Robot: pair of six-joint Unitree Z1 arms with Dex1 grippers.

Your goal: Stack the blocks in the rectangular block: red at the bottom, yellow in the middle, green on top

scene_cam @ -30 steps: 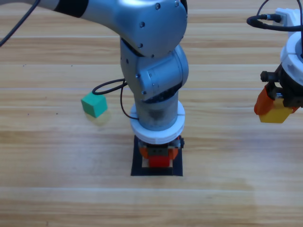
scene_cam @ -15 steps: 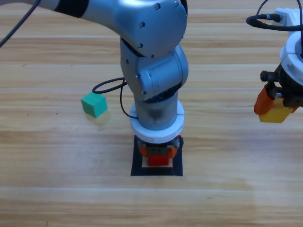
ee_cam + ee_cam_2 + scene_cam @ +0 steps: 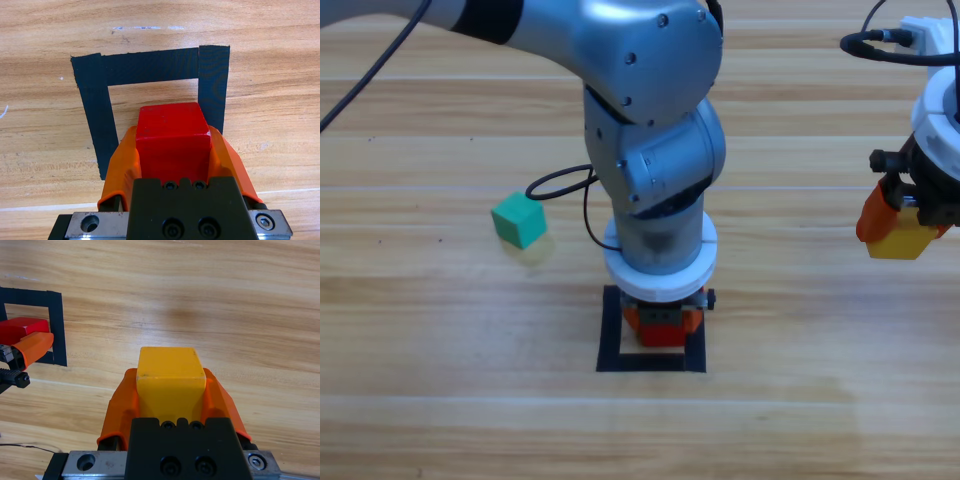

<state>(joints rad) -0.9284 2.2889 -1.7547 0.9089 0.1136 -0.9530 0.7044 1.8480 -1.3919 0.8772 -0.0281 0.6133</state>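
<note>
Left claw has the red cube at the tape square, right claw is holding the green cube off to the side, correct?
Not quite. The right claw is shut on the yellow cube, as the right wrist view shows; the green cube sits loose on the table. The rest holds: the left claw holds the red cube at the tape square.

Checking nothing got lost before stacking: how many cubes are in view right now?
3. The red cube sits in the left tool over the tape outline; the yellow cube is held by the right tool at the right edge; the green cube lies free on the table.
</note>
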